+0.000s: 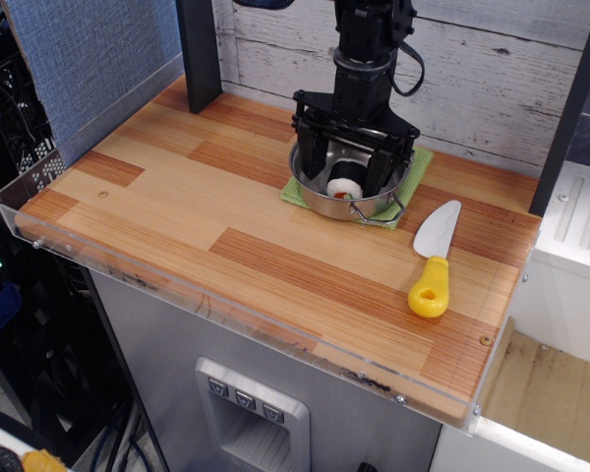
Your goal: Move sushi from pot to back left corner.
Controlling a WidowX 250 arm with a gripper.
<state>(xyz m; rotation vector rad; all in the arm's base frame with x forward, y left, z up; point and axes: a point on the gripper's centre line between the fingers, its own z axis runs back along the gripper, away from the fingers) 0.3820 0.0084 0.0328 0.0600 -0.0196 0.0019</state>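
The sushi (344, 187) lies inside the shiny steel pot (320, 198), showing its white rice face with an orange centre. The pot sits on a green cloth at the back middle of the wooden table. My black gripper (350, 175) hangs straight down into the pot, open, with one finger on each side of the sushi. The jaws stand apart and I cannot tell whether they touch the roll. The back left corner (177, 103) of the tabletop lies between the blue-grey panel and the black post.
A green cloth (415, 165) lies under the pot. A toy knife with a yellow handle (432, 285) lies on the table at the right. A black post (199, 49) stands at the back left. A clear plastic lip edges the table's front and left side.
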